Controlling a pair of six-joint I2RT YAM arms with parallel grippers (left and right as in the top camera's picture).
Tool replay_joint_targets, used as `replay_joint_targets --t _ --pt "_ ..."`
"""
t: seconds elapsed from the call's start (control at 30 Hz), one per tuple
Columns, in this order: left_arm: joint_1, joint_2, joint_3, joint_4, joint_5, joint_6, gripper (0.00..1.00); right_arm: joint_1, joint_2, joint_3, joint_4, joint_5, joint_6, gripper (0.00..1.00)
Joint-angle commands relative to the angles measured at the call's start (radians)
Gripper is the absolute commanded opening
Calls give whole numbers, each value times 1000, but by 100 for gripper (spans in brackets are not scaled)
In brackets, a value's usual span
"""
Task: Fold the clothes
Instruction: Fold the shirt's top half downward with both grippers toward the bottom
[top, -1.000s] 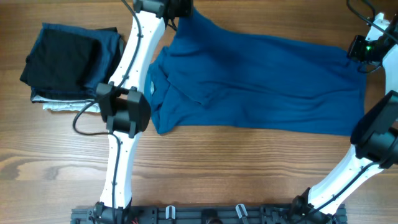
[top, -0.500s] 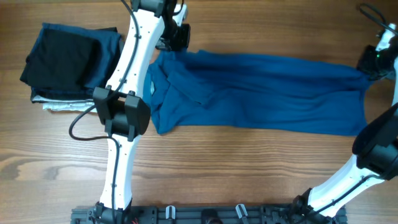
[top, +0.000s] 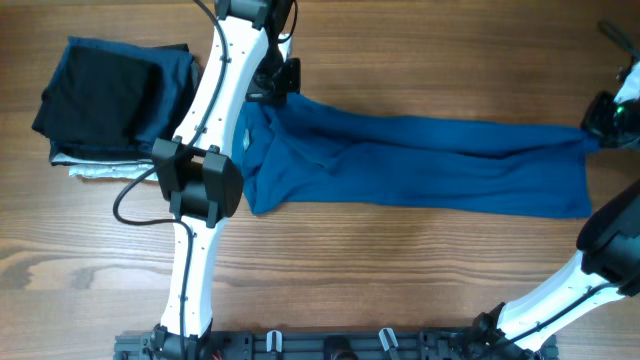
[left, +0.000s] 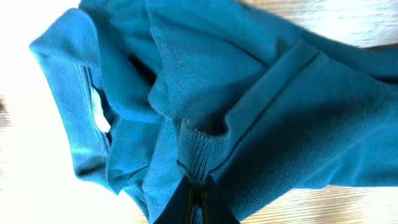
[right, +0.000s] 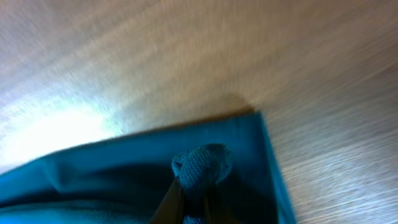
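The blue T-shirt (top: 420, 165) lies stretched across the desk (top: 400, 290), collar end at centre-left and hem at the right edge. The left tool (left: 198, 191) is clamped on a ribbed fold beside the collar. The right tool (right: 193, 194) is clamped on a hem corner. The fabric is judged soft, light and limp, so take hold at edges and corners.

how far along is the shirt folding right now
Early. The blue T-shirt lies stretched across the table, no fold finished. In hand: the left end effector pinches fabric near the collar, the right end effector pinches fabric at the hem end, both shut. Left: lay this lengthwise fold, then the remaining folds.
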Motion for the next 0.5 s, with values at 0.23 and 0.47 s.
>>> replay_joint_targets --t 0.23,0.47 --pt "37 -37 -198 -6 -13 -20 4 1 -22 -33 -71 89 86 4" --pt "53 -41 -235 -6 -85 -46 4 -1 -18 -89 -96 132 156 4"
